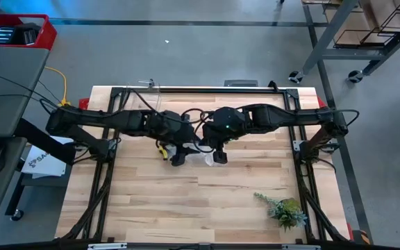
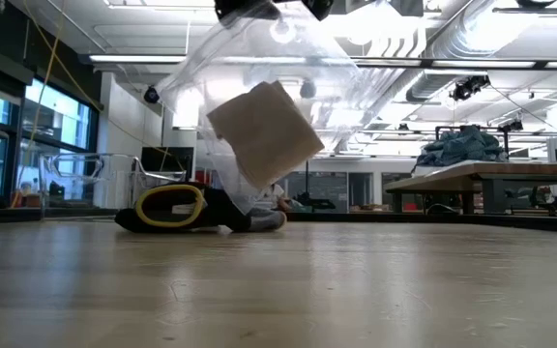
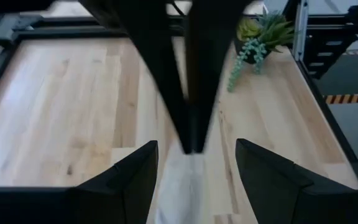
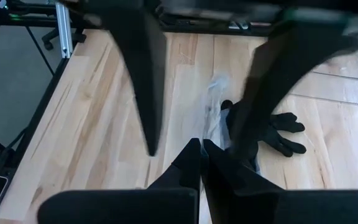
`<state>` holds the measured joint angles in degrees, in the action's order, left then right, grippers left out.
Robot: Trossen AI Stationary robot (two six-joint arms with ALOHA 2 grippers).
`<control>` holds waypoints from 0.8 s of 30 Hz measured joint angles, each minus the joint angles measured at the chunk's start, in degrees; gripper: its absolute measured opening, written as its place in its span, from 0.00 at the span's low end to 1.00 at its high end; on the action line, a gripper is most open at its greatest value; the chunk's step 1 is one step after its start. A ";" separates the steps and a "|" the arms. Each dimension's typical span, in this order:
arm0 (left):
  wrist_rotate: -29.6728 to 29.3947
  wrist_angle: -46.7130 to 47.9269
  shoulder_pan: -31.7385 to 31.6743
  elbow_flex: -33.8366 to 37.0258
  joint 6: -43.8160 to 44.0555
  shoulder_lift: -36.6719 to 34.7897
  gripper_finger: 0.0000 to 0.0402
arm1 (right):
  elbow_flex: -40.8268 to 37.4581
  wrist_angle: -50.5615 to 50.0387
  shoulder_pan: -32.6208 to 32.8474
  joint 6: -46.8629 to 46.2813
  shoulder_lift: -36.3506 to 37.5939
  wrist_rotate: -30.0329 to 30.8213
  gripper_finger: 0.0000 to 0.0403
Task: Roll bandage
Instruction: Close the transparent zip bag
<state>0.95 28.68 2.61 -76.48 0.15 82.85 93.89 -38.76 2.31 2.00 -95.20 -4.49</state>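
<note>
Right tool (image 4: 201, 149) clenching top of crinkly clear plastic bag (image 2: 259, 106), dangling it above pale wooden bench (image 1: 242, 201). Left tool (image 3: 194, 165) spread, facing it, straddling bag. White gauze bandage not discernible, possibly hiding inside bag.

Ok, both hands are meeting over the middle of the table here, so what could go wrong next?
The clear bag hangs above the table from the shut right hand alone. The left hand stands open on either side of it, so a weak pinch could let it drop. The two hands also sit very close together, so closing the left one might knock the right one's fingers.
</note>
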 joint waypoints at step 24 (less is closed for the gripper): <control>-3.25 6.63 0.11 -0.66 -2.34 -0.28 0.00 | 0.86 -1.00 -0.09 -0.46 0.04 0.09 0.00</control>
<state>-2.30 35.31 2.72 -77.14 -2.19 82.57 94.75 -39.76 2.22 1.54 -95.15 -4.40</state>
